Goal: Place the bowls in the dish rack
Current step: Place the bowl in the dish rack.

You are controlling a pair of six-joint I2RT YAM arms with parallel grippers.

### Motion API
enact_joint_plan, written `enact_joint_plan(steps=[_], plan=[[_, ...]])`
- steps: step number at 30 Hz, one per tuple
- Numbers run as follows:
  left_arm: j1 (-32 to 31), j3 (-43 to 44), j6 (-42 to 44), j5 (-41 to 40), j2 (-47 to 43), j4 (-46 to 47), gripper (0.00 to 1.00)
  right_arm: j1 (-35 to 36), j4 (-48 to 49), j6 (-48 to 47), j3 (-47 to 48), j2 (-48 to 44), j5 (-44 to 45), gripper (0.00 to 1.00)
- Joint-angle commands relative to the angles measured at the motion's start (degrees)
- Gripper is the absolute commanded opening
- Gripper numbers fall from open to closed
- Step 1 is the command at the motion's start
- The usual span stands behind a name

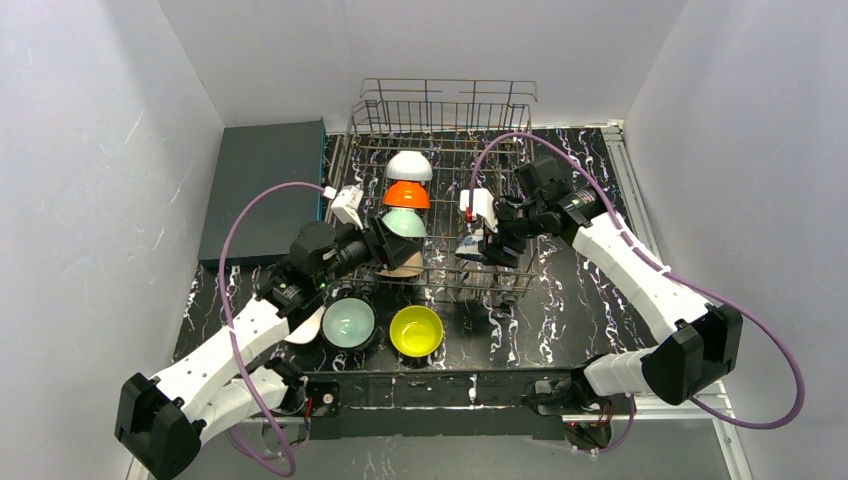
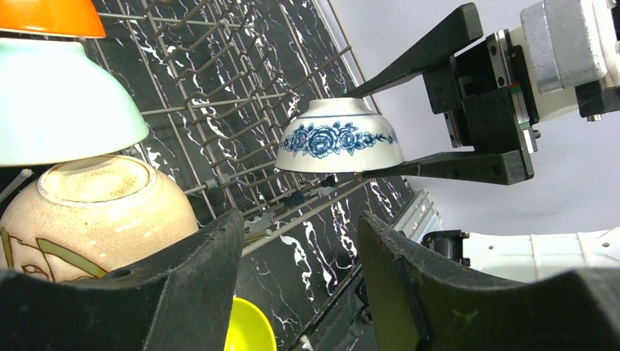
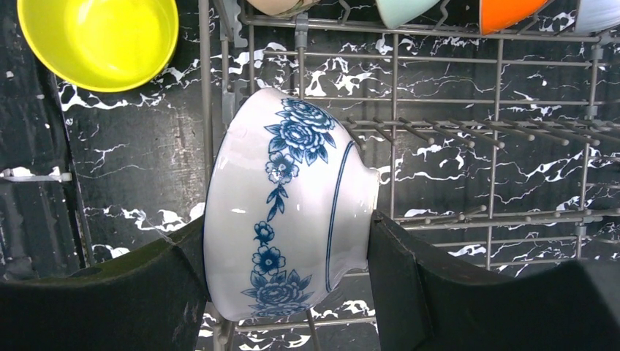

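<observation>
Marbled desk [image 1: 560, 325] below: right fingers [image 3: 439, 285] clamp the flowered bowl [image 3: 292, 205], which might snag on the rack [image 1: 447, 103]; left fingers [image 2: 190, 281] gape empty.

Left arm [image 1: 225, 345], L of dish rack [image 1: 445, 120]: white shells, blk joints, purple cable [image 1: 232, 245] to white cam box [image 1: 347, 207]. Right arm [image 1: 645, 280], R of rack: same build, small red mark on its box. Left gripper [image 2: 300, 227] & right gripper [image 3: 285, 227]: blk wedge fingers.

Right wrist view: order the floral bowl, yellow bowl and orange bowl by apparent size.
Largest: floral bowl, as it is nearest the camera.
Middle: yellow bowl.
Smallest: orange bowl, mostly cut off by the frame edge, so its rank is unsure.
</observation>
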Motion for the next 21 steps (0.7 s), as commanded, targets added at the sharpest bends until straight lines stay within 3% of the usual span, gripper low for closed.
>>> enact_joint_plan(steps=[1, 21], plan=[[0.0, -0.7, -0.2, 0.3, -1.6, 0.4, 0.57, 0.1, -0.6, -1.4, 3.3, -0.5, -1.6, 0.01], [-0.1, -1.2, -0.2, 0.2, -2.4, 0.4, 0.57, 2.3, 1.2, 1.2, 0.8, 0.7, 1.7, 0.01]])
